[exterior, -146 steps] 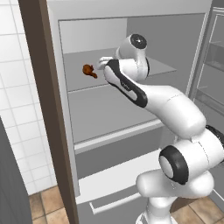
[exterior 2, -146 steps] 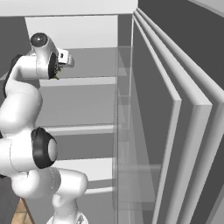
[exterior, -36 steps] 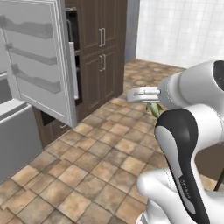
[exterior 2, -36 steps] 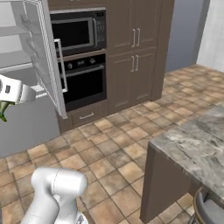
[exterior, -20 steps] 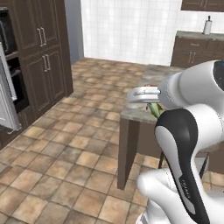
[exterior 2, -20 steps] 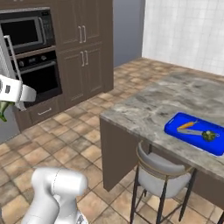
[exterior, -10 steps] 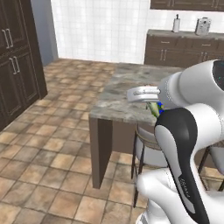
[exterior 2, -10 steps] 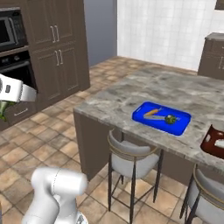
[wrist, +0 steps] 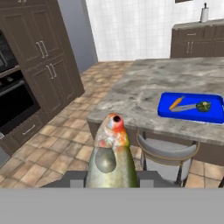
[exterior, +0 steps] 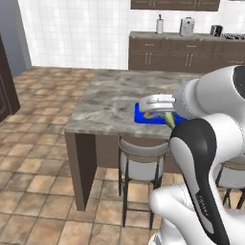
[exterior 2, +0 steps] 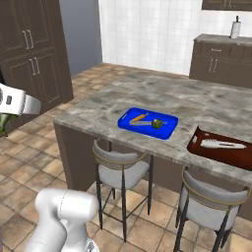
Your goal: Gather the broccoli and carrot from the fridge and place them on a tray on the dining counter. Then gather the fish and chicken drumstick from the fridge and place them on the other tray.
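Observation:
My gripper (wrist: 111,178) is shut on a fish (wrist: 111,152) with a silvery-green body and a reddish head, which points away from the hand. From the left base the fish (exterior: 170,119) hangs under the white hand, in front of the dining counter (exterior: 110,103). A blue tray (exterior 2: 147,123) lies on that counter with the carrot (exterior 2: 139,117) and the broccoli (exterior 2: 157,123) on it. A dark red tray (exterior 2: 222,147) lies to its right and holds a pale long item. The chicken drumstick and the fridge are out of view.
Two stools (exterior 2: 120,167) (exterior 2: 209,202) stand at the counter's near side. Dark cabinets (wrist: 48,65) and an oven (wrist: 15,103) line the wall to the left. A back counter (exterior: 182,50) carries small appliances. Tiled floor (exterior: 38,158) lies open in front of the island.
The base has driven and turned, so both base views swung from the open fridge round to the dining counter, which is now nearer. The fish stays in the shut gripper.

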